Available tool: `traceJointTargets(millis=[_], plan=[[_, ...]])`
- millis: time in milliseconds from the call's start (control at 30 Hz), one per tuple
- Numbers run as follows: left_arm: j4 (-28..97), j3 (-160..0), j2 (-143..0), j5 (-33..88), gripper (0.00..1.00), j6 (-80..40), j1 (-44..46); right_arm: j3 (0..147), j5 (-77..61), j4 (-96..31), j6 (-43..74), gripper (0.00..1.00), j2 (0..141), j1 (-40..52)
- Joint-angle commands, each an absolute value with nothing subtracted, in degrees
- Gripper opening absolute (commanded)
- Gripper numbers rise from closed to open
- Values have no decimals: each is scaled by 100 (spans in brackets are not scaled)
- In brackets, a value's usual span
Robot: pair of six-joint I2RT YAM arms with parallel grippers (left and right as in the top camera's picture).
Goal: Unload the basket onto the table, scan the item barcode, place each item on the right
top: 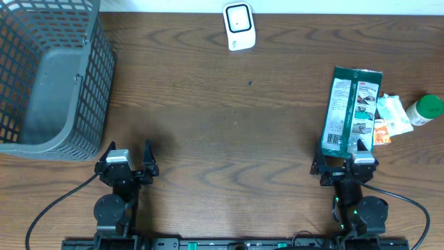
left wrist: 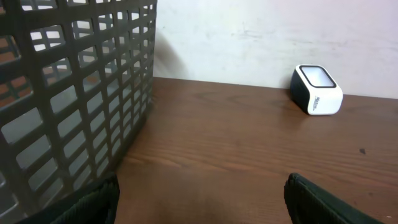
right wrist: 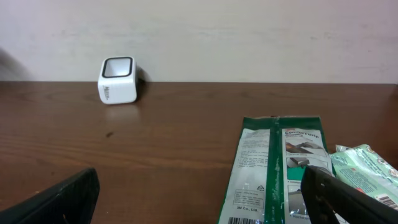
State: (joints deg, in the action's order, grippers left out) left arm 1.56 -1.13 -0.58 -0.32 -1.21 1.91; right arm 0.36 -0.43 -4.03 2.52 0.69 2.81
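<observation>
Overhead, you see at the far left a grey mesh basket [top: 97,83] standing on the brown desk [top: 229,139]. Just in front of it, the left claw [top: 129,150] has its fingers wide apart with nothing between them; its wrist view shows bare wood ahead. At the back edge, about the middle, stands the white scanner [top: 238,26], its dark-framed window tilted upward. Further right the green packet [top: 350,111] lies flat on the desk, its long side running front to back. Its near end reaches between the fingers of the right claw [top: 341,158], which are also wide apart and do not clamp it. The right wrist view shows a barcode [right wrist: 249,220] at this near end. Just beside the packet lies a pale green pouch [top: 392,114], and at the far right a green-capped bottle [top: 424,110].
</observation>
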Motion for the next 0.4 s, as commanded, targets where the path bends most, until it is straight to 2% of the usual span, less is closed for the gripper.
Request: traceJointTargets(millis=[0,367], plan=[[408,-23,-27,-43,86,-23,163,30,-30,-427,207,99,34,233],[408,-23,-27,-43,85,-23,163,30,-27,-427,207,99,34,233]])
